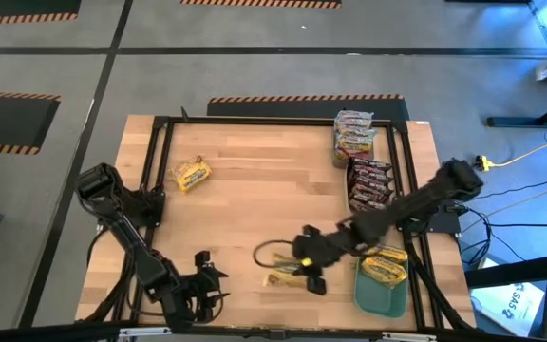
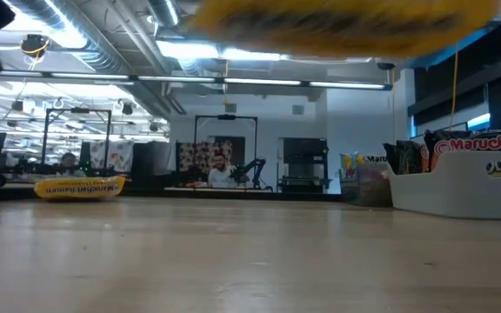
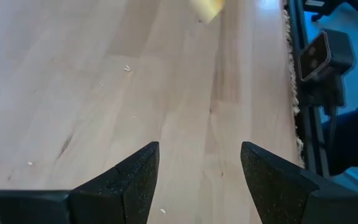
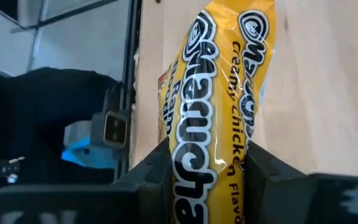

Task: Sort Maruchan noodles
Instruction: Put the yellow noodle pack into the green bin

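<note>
My right gripper [image 1: 304, 266] hangs over the table's near middle, shut on a yellow Maruchan noodle packet [image 4: 219, 93], which shows as a yellow blur [image 2: 337, 22] at the top of the low view. Another yellow packet [image 1: 193, 174] lies flat at the far left. Silvery-pink packets [image 1: 354, 138] and dark brown-red ones [image 1: 370, 185] stand in rows at the far right. More yellow packets [image 1: 385, 266] lie in a teal bin [image 1: 380, 299]. My left gripper [image 1: 212, 280] waits open near the front left, with nothing between its fingers [image 3: 135, 180]. My right gripper pinches the yellow packet by its two long sides [image 4: 185, 168], between its two fingers, near one end. The fingers lie across the packet, which bulges between them and reaches out beyond the fingertips. It hangs clear of the table.
A black rail frame [image 1: 160, 128] runs around the wooden table. A small camera [image 3: 321, 55] sits on the near rail. A white tray [image 2: 459, 187] holds the packets at the right. The middle of the table is bare wood.
</note>
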